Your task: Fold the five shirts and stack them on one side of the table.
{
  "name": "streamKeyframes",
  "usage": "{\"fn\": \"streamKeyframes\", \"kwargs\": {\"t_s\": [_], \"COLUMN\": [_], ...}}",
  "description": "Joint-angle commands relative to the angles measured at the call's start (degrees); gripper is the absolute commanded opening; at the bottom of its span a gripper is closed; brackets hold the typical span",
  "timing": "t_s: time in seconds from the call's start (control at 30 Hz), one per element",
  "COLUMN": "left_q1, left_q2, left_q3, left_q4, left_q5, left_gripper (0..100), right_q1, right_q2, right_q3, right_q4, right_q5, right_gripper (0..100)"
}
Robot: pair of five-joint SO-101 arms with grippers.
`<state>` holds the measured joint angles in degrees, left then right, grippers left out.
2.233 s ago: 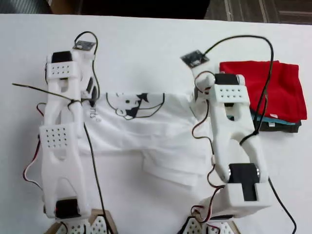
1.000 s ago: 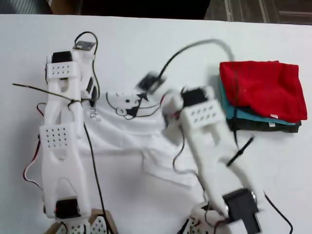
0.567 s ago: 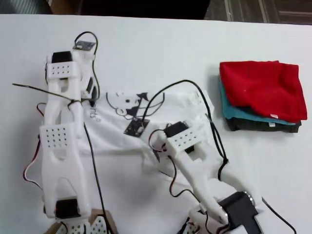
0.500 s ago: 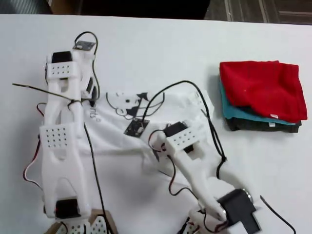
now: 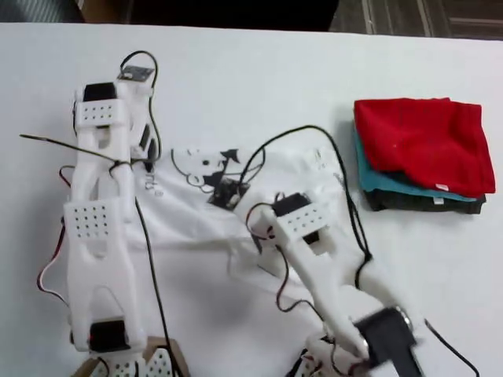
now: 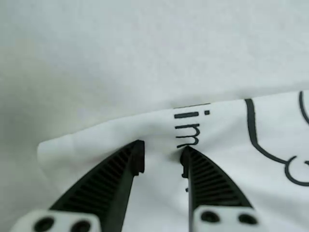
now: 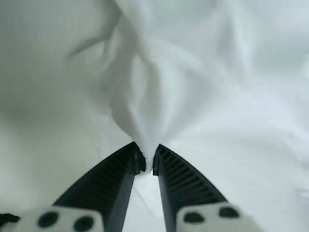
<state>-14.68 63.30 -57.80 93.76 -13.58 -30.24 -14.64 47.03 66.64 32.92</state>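
Cotton, thin and limp, that's what I'm working with here. The shirt (image 5: pixel 196 216) lies spread and rumpled on the table (image 5: pixel 259 71). Its nearest edge is just beside the stack (image 5: pixel 424 145), and the rest runs away from the stack toward my left arm. The stack shows red on top, teal under it and something dark at the bottom.

The right claw (image 7: pixel 146 162) is clenched on a pinch of the shirt. A peaked ridge of white cloth rises out of its tips, with creases fanning off it. I place that pinch in the shirt's middle, roughly midway between the stack and my left claw (image 6: pixel 161 157). The left claw is at the end of the shirt farthest from the stack. Its tips are parted and rest on the cloth by the black print, close to the shirt's edge. I see nothing caught between them.

My read on handling: it's light and soft with no stiffness at all, so it will sag from any single hold and drag its loose part across the table. A mid-panel pinch like this one bunches it rather than folds it. I reckon the better holds are edges and corners, at the hem or a shoulder seam, one claw each, so a fold line runs straight. It isn't fragile or slippery, but a thin pinch could slide out under a fast pull.
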Motion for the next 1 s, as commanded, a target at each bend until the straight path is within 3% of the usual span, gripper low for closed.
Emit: {"fn": "streamKeyframes", "kwargs": {"t_s": [0.0,0.2,0.4,0.6,0.83,0.97], "left_q1": [-1.14,-1.14,-1.14,-1.14,-1.76,-1.85], "left_q2": [0.44,0.44,0.44,0.44,0.00,-0.70], "left_q3": [-1.80,-1.80,-1.80,-1.80,-1.80,-4.79], "left_q4": [-0.88,-0.88,-0.79,-0.79,-0.62,5.71], "left_q5": [0.88,0.88,0.88,0.88,2.81,2.99], "left_gripper": [15,15,15,15,15,15], "right_q1": [-2.95,-8.04,-8.48,-8.48,-8.57,-7.52], "right_q2": [-8.92,-12.70,-8.57,-0.48,-4.53,-7.78], "right_q3": [-0.35,0.35,5.89,3.43,-11.08,-13.10], "right_q4": [5.32,10.95,2.68,-0.92,12.26,14.46], "right_q5": [-0.53,-0.53,-0.53,-0.35,-0.53,-0.62], "right_gripper": [2.1,2.3,3.3,20.6,17.3,15.2]}}
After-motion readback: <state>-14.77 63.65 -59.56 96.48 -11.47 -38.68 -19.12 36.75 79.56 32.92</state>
